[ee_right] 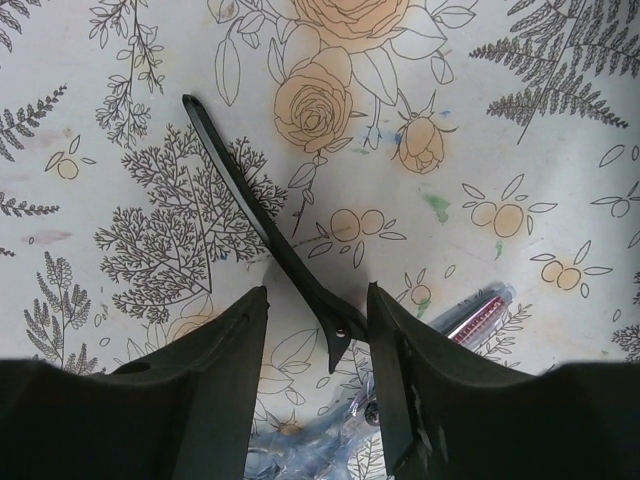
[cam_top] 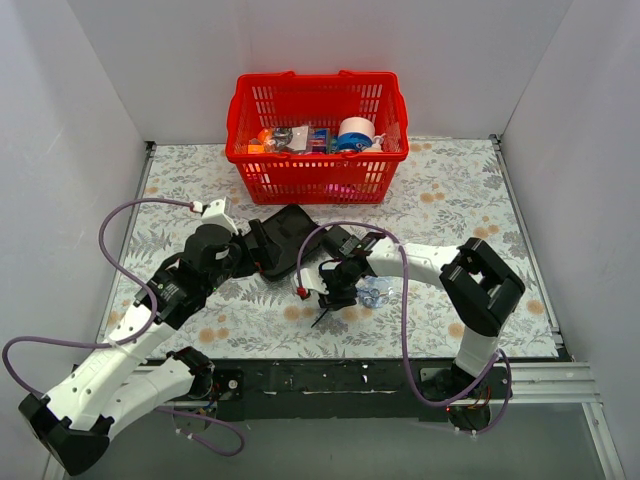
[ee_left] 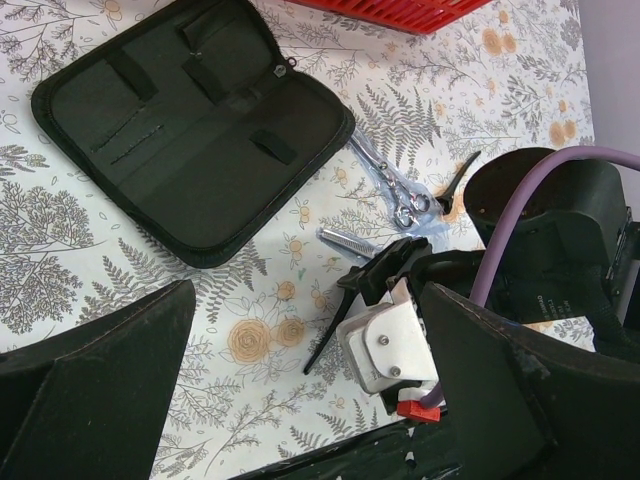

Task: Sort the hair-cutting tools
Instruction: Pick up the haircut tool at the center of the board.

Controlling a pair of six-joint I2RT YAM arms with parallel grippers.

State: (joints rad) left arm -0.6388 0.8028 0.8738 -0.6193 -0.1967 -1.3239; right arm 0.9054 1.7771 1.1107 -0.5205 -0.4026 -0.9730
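Step in hand: taking the black clip (ee_right: 250,205). My right gripper (ee_right: 317,292) sits low with its jaws part open. The clip's hinge end lies between the fingers, close against the right one, not yet pinched. Next: close squarely and lift without snagging the scissors (ee_left: 398,190) just behind the fingers. My left gripper (ee_left: 307,290) hovers wide open and empty, the pouch (ee_left: 170,140) ahead of it. Count: scissors two, counting the second pair (ee_left: 346,242); clip one for certain, perhaps another slim black piece (ee_left: 458,182) beyond; pouch one; basket (cam_top: 316,170) one.
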